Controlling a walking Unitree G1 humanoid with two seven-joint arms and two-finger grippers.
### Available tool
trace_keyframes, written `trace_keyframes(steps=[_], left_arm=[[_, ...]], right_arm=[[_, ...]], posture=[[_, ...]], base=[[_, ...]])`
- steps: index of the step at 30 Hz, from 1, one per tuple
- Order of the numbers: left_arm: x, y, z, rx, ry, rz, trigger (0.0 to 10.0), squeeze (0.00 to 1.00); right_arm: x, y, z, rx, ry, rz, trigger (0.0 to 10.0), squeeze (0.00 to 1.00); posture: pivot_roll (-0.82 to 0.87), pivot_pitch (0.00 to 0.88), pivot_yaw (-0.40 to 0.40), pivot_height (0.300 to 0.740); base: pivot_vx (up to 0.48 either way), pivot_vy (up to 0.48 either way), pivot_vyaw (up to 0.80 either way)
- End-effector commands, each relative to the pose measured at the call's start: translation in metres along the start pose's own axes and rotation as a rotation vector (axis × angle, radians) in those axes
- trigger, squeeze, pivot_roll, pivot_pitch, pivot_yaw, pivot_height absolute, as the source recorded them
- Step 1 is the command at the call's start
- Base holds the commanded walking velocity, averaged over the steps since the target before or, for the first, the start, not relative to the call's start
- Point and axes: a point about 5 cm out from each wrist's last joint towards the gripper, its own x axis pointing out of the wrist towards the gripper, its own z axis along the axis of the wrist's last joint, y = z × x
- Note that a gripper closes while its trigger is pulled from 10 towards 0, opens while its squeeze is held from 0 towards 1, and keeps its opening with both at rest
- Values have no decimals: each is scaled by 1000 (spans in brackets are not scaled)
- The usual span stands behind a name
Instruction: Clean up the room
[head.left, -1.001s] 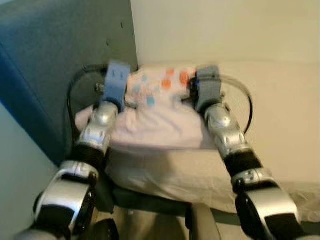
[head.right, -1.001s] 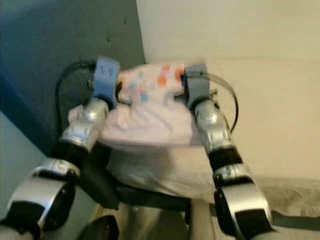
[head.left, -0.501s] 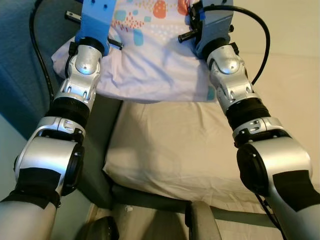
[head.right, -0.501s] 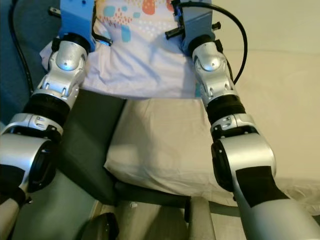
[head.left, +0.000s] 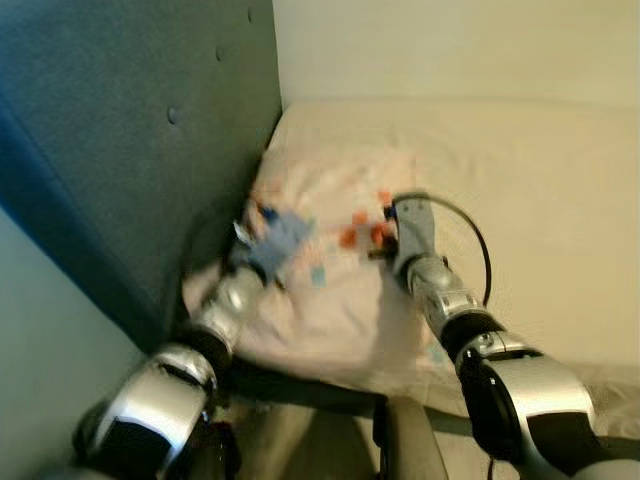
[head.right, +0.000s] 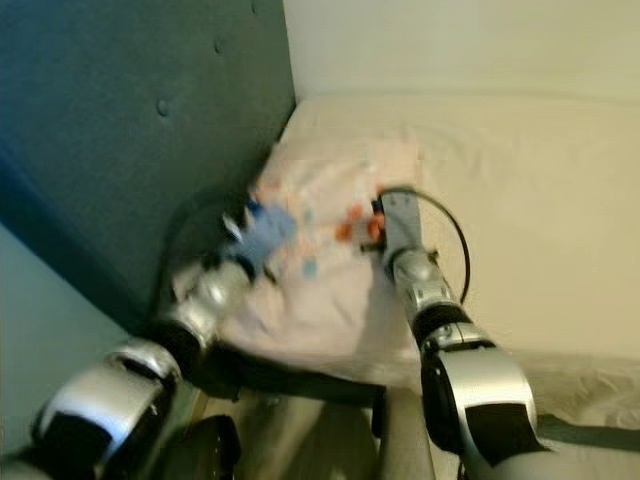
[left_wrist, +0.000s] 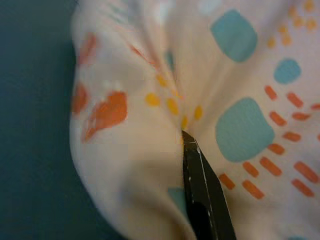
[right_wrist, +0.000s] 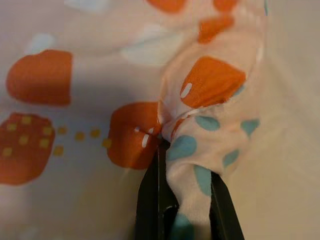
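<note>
At the head of the bed, a dark teal padded headboard (head.left: 130, 140) stands on the left, meeting the pale wall (head.left: 450, 45) in the corner. The patterned pillow (head.left: 335, 250), white with orange and teal spots, lies on the cream mattress (head.left: 540, 200) right in that corner, its left edge against the headboard. The head views are blurred, the left arm most of all.

Left gripper (left_wrist: 187, 142): it sits at the pillow's left side, next to the headboard. In the left wrist view one black finger (left_wrist: 202, 192) is buried in a fold of the fabric; the second finger is hidden by cloth, so whether it pinches the pillow cannot be told.

Right gripper (right_wrist: 167, 150): it sits on the pillow's right part, near the mattress side. In the right wrist view its two black fingers (right_wrist: 152, 197) are drawn narrow with a bunched fold of spotted fabric clamped between them, the fold rising up past the tips.

A black cable (head.left: 478, 240) loops off the right wrist over the mattress. Both silver forearms reach forward from the lower edge of the head views.
</note>
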Motion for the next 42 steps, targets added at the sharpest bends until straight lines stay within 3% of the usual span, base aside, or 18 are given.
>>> trace_keyframes(steps=[1,4,7,12,18,20,22,23,27,28,30,34,35,37,39,42], left_arm=[[2,13,0,0,7,66,10000,0],[-2,15,-14,-55,89,145,10000,0],[-3,19,-14,-38,78,176,10000,0],[0,40,-2,7,-8,287,10000,0],[0,47,0,25,-26,319,10000,0],[-1,48,-2,28,-22,312,10000,0],[-4,37,-14,-21,20,205,10000,0],[-6,27,-20,-65,46,129,10000,47],[-8,16,-24,-114,69,51,10000,47],[-8,10,-25,-170,86,5,10000,980],[-8,0,-23,-262,94,-46,10000,1000],[-10,-4,-23,-238,76,-24,10000,1000],[-11,-1,-25,-216,76,0,10000,1000],[-11,1,-26,-200,76,16,10000,1000],[-9,20,-24,-151,51,106,10000,0],[-8,29,-23,-170,44,136,10000,0]], right_arm=[[0,-7,9,7,-38,-37,10000,0],[-1,-7,4,-29,-51,-20,10000,0],[-1,-5,3,-25,-60,-8,10000,0],[-1,0,0,-30,-68,9,10000,0],[-2,3,-1,-38,-69,18,10000,0],[-2,8,-2,-41,-68,40,10000,0],[-2,14,-6,-44,-55,62,10000,0],[-2,14,-7,-41,-47,57,10000,43],[-2,12,-9,-37,-39,44,10000,43],[-2,10,-9,-46,-33,37,10000,1000],[-2,6,-9,-72,-21,3,10000,1000],[-1,3,-4,-68,-22,-51,10000,1000],[-1,4,-3,-65,-28,-61,10000,0],[-1,5,-2,-65,-32,-68,10000,0],[-1,11,3,-32,-53,-106,10000,0],[-1,13,4,-1,-64,-127,10000,0]], posture=[[-84,222,30,572],[-105,230,40,572],[-103,233,40,572],[-103,233,40,572],[-93,235,33,572],[-93,235,33,572],[-81,231,25,572],[-81,232,22,572],[-81,232,22,572],[-81,229,20,572],[-82,223,22,572],[-92,219,25,572],[-95,217,27,572],[-95,217,27,572],[-103,211,24,572],[-108,204,22,572]], base=[[0,0,0],[0,0,0],[0,0,0],[0,0,0],[0,0,0],[0,0,0],[0,0,0],[0,0,0],[0,0,0],[0,0,0],[0,0,0],[0,0,0],[0,0,0],[0,0,0],[0,0,0],[0,0,0]])
